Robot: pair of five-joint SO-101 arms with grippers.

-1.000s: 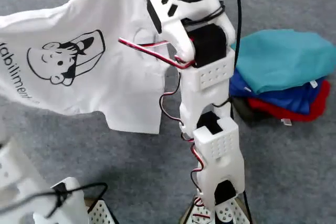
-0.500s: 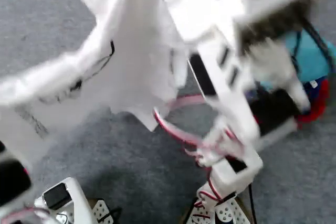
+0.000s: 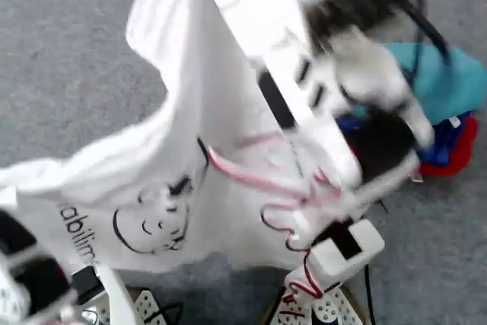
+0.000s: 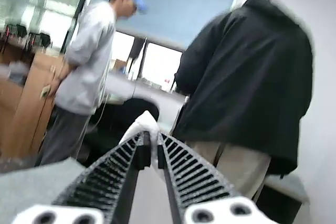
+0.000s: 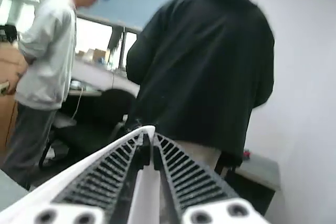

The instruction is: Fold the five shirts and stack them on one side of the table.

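A white shirt [image 3: 190, 135] with a black cartoon print hangs lifted above the grey table [image 3: 68, 58], held up by both arms. In the left wrist view my left gripper [image 4: 149, 148] is shut on a bunched white edge of the shirt [image 4: 143, 127]. In the right wrist view my right gripper [image 5: 147, 145] is shut on another white edge of the shirt [image 5: 144, 182]. A white arm [image 3: 304, 97] crosses the middle of the high view in front of the cloth. At the right lies a stack of folded shirts [image 3: 449, 112]: teal on top, then blue, then red.
Arm bases and cables [image 3: 312, 294] sit at the near edge. Another arm's dark part [image 3: 30, 279] shows at the lower left. Bare grey table lies at the upper left.
The white shirt has been lifted off the table and swung toward the near edge; its printed front now hangs low at the left. The arm in the middle has moved fast and tilted right.
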